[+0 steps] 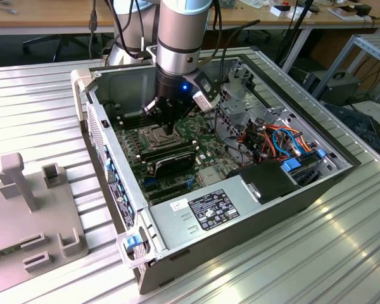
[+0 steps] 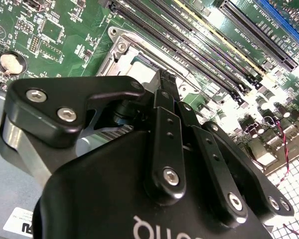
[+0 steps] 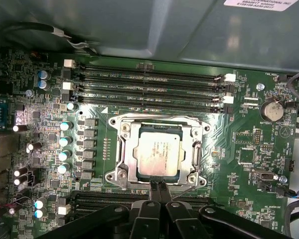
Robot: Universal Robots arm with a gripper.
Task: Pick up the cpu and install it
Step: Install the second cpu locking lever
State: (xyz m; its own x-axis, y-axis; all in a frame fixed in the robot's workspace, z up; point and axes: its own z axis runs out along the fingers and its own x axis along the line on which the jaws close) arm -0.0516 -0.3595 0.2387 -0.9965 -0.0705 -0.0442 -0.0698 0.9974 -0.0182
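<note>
Silver-grey, the flat square metal-topped cpu [image 3: 157,154] lies seated in the metal-framed socket [image 3: 120,130] on the green motherboard [image 3: 241,134]. Just beside the socket's edge, the black end effector [image 3: 158,191] has its fingers pressed together, holding nothing, in the first wrist view.

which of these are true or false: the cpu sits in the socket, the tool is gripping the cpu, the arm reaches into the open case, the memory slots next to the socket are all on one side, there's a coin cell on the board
1. The cpu sits in the socket. True.
2. The tool is gripping the cpu. False: its shut fingertips are at the socket's edge, holding nothing.
3. The arm reaches into the open case. True.
4. The memory slots are all on one side of the socket. False: rows run along two opposite sides.
5. A coin cell is on the board. True.
</note>
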